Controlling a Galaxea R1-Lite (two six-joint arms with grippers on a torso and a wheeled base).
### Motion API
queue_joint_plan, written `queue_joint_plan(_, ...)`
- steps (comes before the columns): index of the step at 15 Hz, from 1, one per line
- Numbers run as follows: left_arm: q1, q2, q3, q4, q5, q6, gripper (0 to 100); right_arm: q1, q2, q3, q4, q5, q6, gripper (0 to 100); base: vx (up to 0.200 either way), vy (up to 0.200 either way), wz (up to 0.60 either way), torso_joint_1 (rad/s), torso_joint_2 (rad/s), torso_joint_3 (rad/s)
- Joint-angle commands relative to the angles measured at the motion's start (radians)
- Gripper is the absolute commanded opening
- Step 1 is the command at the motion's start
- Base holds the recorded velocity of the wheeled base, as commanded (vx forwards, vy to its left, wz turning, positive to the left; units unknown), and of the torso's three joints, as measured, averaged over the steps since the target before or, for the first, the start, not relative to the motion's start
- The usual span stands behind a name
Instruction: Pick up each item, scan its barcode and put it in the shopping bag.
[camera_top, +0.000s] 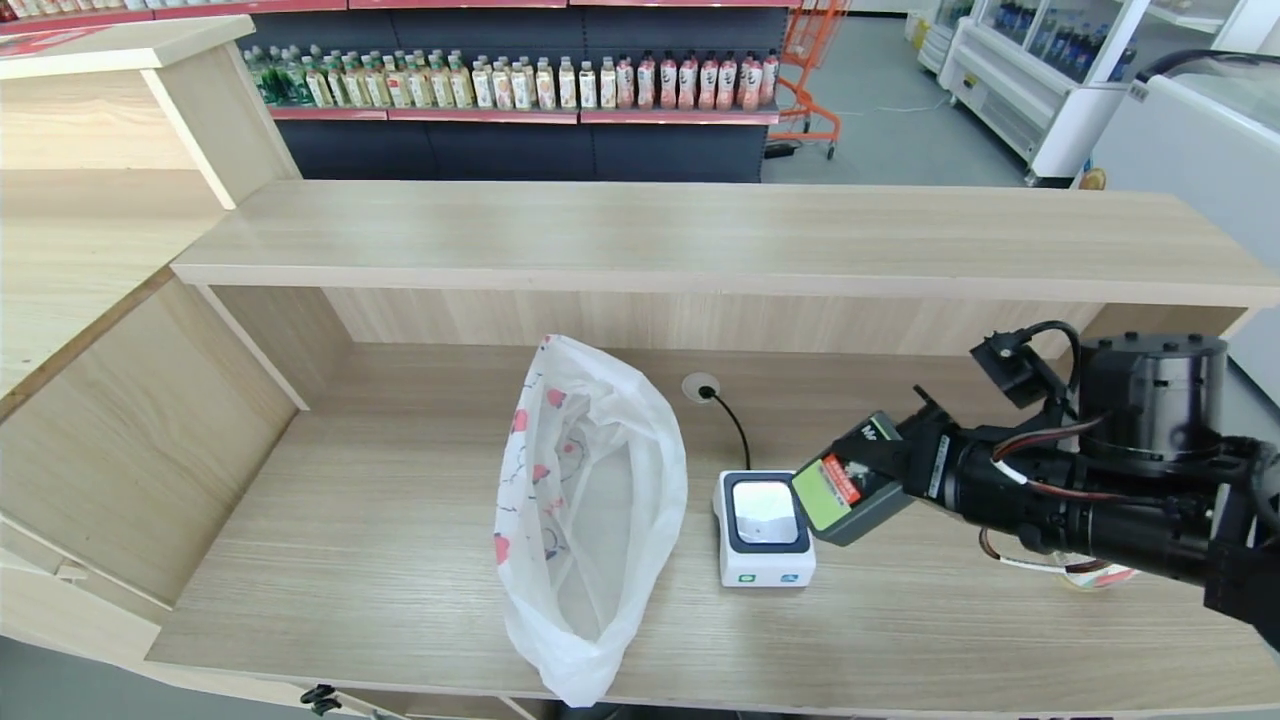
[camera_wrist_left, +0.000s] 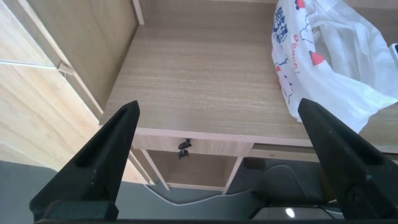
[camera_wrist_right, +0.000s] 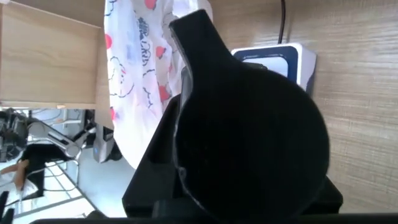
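Shop counter (camera_top: 400, 560), middle of the frame: right gripper (camera_top: 905, 455) squeezes a grey-green box (camera_top: 840, 490) right by the scanner (camera_top: 765, 530); white shopping bag (camera_top: 590, 500) looks empty, nothing bagged yet; left gripper (camera_wrist_left: 217, 162) wide open

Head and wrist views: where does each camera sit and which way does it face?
Head view: on the robot's head, facing forward and down at the light wooden counter, white plastic shopping bag and white barcode scanner; right pincer holds a grey-and-green box near it.
Left wrist view: on the left wrist, facing down at the counter's front edge between the open left pincer's fingers.
Right wrist view: on the right wrist, facing the scanner past its own dark pincer.
Shared: all three show the bag.
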Motion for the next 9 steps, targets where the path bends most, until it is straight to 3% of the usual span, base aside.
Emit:
queue_joint_plan(1,0.000,0.000,0.000,0.001,0.000,0.002,100,-0.032,0.125,-0.032,-0.006,-0.031,-0.058,0,0.000,0.000,0.00,0.000,0.00,0.000)
queue_joint_plan(9,0.000,0.000,0.000,0.001,0.000,0.002,100,-0.029,0.315,-0.142,-0.053,-0.066,-0.085,0,0.000,0.000,0.00,0.000,0.00,0.000)
